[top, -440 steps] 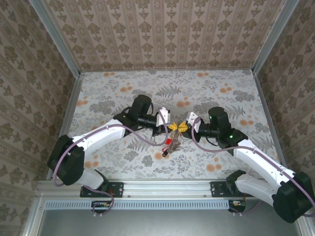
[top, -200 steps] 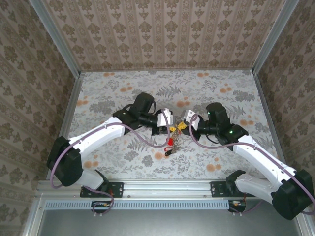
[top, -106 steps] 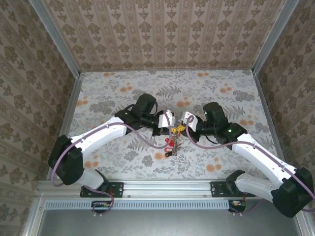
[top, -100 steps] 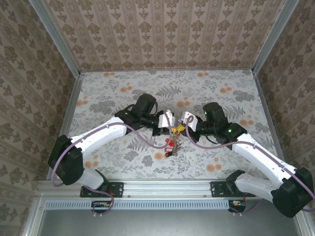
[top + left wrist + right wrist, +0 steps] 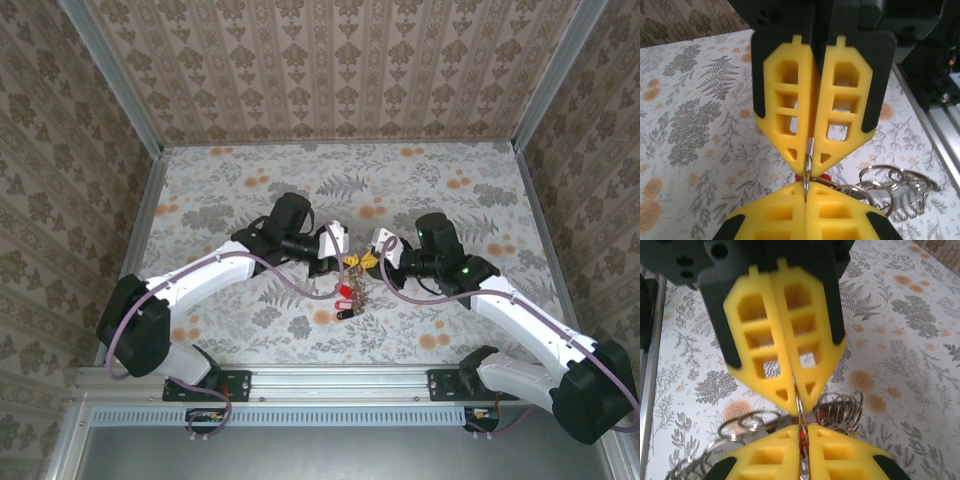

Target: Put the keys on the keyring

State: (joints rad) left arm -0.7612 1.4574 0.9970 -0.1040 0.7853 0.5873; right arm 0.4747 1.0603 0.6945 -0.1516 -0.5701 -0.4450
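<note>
My two grippers meet tip to tip above the middle of the table. The left gripper [image 5: 343, 263] [image 5: 805, 196] is shut on the thin silver keyring [image 5: 807, 167], seen edge-on. The right gripper [image 5: 364, 260] [image 5: 802, 434] pinches the same keyring [image 5: 800, 401] from the other side, its yellow pads close around the metal. Red keys [image 5: 346, 292] and a black key [image 5: 343, 313] dangle below the grippers on small split rings [image 5: 890, 186]. A coil of these small rings [image 5: 841, 412] hangs just behind the right pads.
The floral table [image 5: 220, 200] is walled at the back and both sides with patterned panels. A metal rail [image 5: 330, 380] runs along the near edge by the arm bases.
The left jaws have closed onto the keyring. Both wrists shifted slightly around the centre while the bunch of keys kept hanging beneath them.
</note>
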